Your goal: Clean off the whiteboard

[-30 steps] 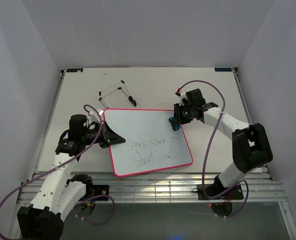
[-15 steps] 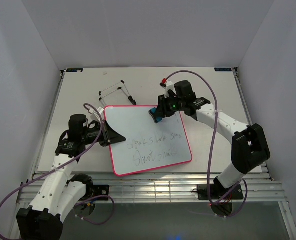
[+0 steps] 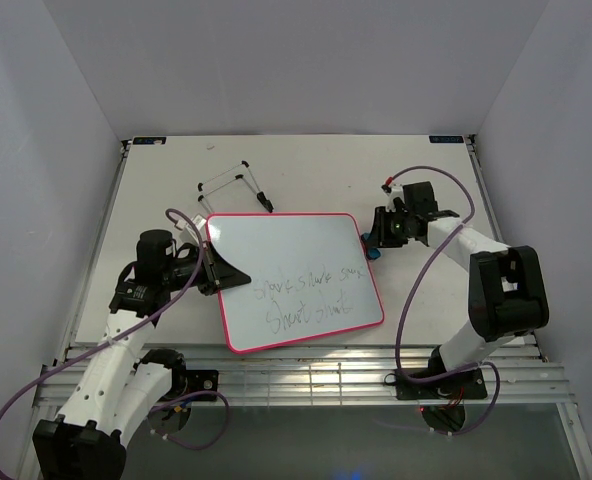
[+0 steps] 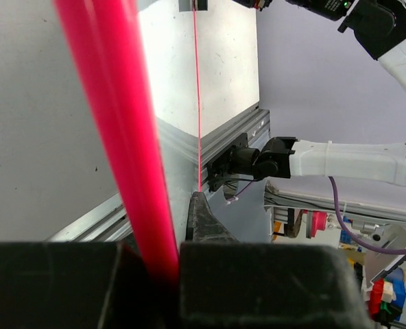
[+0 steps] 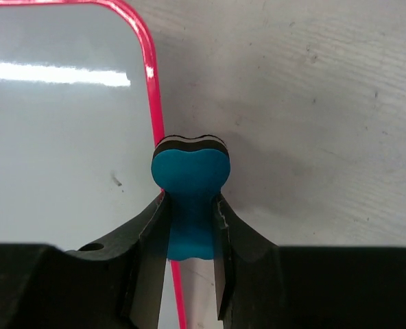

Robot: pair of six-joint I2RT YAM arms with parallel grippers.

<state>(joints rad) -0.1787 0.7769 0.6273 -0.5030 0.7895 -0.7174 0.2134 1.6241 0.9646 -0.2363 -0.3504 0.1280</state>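
Note:
The whiteboard, white with a pink-red frame, lies in the middle of the table with dark handwriting on its lower half. My left gripper is shut on its left edge; the left wrist view shows the pink frame clamped between the jaws. My right gripper is shut on the blue bone-shaped eraser, held at the board's right edge near the top right corner. In the right wrist view the eraser sits over the pink frame.
A small folding stand with white rods and a black foot lies on the table behind the board. The table's slotted front edge runs below the board. Grey walls close in on both sides.
My right gripper with the eraser swept left across the top of the board, then back right to the board's right edge. The left gripper held still.

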